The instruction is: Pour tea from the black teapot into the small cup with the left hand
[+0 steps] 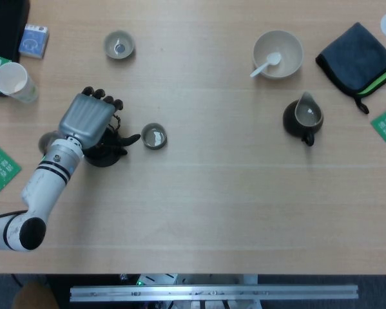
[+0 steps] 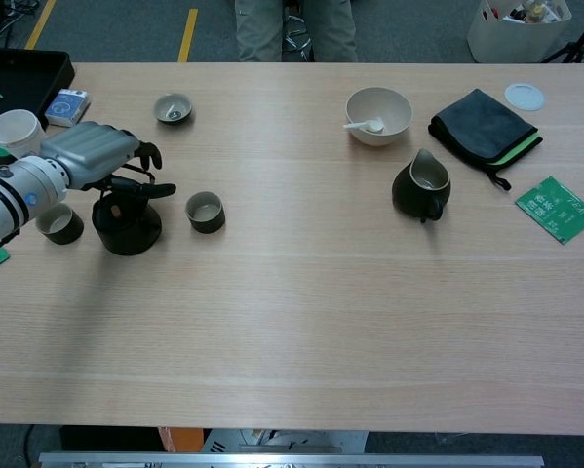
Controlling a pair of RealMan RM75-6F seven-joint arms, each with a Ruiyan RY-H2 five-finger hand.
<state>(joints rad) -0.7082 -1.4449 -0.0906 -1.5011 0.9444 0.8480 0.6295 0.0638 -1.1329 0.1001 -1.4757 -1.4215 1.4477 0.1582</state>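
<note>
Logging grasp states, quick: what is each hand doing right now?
Left hand: fingers around the teapot handle; a firm grip cannot be told.
Right hand: not in view.
</note>
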